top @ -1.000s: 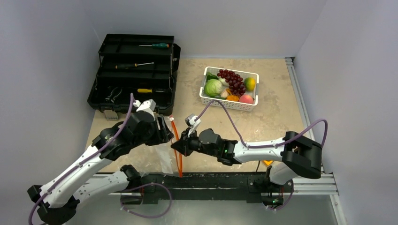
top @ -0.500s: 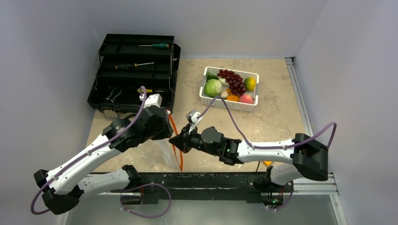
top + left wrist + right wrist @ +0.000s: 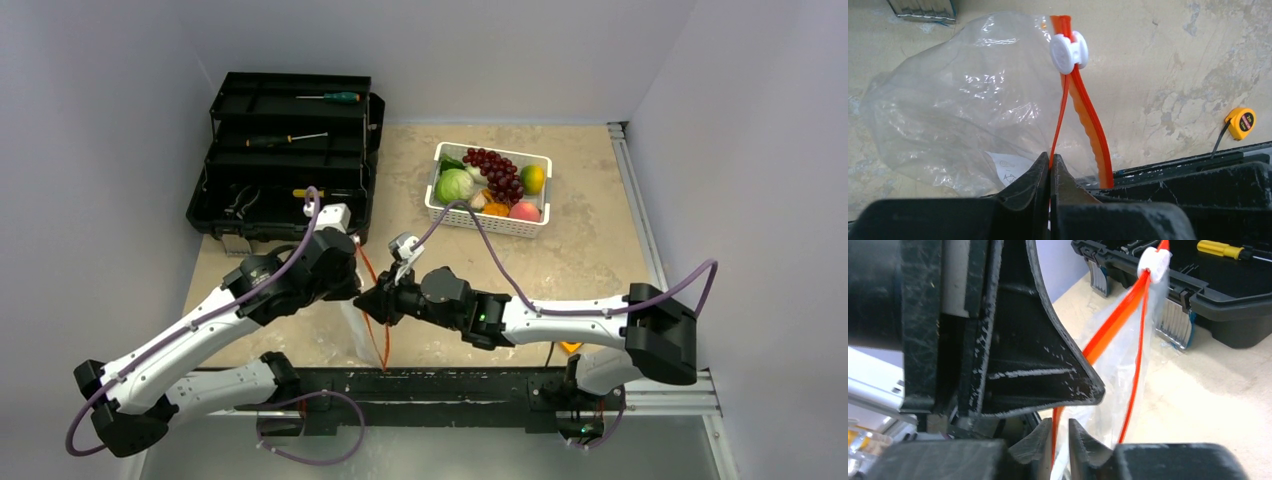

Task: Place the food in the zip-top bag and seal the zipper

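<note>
- Fingertips of my left pincer point(image 3: 1050, 161) are pressed together on one lip of the thin orange-red zipper strip point(image 3: 1088, 125).
- Straight ahead of those tips, both lips meet at a small round white slider point(image 3: 1068, 51). Nearer me they fork apart.
- Left of that pincer, the clear crinkly zip-top bag point(image 3: 958, 105) billows out from the strip, with its white paper label point(image 3: 1010, 167) just beside the jaws.
- My right pincer point(image 3: 1060, 432) faces the left one at close quarters. Its jaws are all but closed, with the same orange lip and some film between them.
- Off to the left pincer's right, a small yellow tape measure point(image 3: 1241, 123) lies on the beige marbled table point(image 3: 580, 230).
- Well beyond both pincers, the food sits in a white perforated basket point(image 3: 487, 222): green cabbage point(image 3: 454, 186), dark grapes point(image 3: 497, 168), lemon and peach.
- Beyond the left pincer stands an open black toolbox point(image 3: 285, 150).
</note>
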`<move>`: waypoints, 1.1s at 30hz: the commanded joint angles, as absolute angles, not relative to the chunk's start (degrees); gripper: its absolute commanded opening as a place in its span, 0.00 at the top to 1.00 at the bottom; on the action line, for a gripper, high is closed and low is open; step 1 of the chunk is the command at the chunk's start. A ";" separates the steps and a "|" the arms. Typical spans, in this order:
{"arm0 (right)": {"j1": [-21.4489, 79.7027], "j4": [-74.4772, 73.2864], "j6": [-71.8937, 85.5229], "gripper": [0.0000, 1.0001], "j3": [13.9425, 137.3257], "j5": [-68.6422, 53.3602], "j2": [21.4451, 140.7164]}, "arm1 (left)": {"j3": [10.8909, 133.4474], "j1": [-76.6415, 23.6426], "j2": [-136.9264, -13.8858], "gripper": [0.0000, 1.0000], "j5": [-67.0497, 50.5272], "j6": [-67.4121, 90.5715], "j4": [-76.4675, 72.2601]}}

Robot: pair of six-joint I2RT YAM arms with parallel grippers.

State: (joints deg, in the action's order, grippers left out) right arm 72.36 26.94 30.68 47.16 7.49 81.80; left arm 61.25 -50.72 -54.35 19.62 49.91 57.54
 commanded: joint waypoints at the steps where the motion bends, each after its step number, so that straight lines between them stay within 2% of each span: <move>1: 72.61 18.64 34.41 0.73 50.30 5.58 82.01 | 61.20 -50.89 -52.29 1.00 21.70 48.00 58.48; 4: 72.60 7.97 36.58 0.56 53.74 5.85 81.89 | 60.62 -50.89 -51.62 1.00 22.14 49.09 60.04; 8: 72.75 -2.25 39.54 0.50 56.14 9.93 80.52 | 57.88 -50.88 -49.84 1.00 19.88 51.38 58.50; 11: 72.95 -3.93 37.26 0.44 56.36 10.67 78.11 | 56.05 -50.89 -49.01 1.00 19.47 51.73 56.62; 15: 71.19 -3.52 35.91 0.25 56.50 8.06 74.02 | 57.58 -50.82 -50.80 1.00 19.91 51.20 57.49; 21: 69.63 -5.49 31.84 0.24 59.92 8.00 75.76 | 57.98 -50.80 -51.02 1.00 19.44 51.13 57.02; 23: 69.61 -8.17 30.42 0.27 62.10 10.09 77.80 | 57.86 -50.81 -50.67 1.00 19.33 51.44 57.06; 29: 69.68 -9.35 29.69 0.47 64.95 12.55 84.35 | 57.80 -50.80 -49.90 1.00 18.61 51.75 56.20; 31: 69.70 -10.14 30.53 0.61 65.47 14.06 85.54 | 57.92 -50.87 -49.83 1.00 18.72 51.78 56.69; 33: 69.70 -8.95 30.55 0.85 64.97 14.37 85.40 | 57.69 -50.82 -49.60 1.00 18.65 51.94 56.85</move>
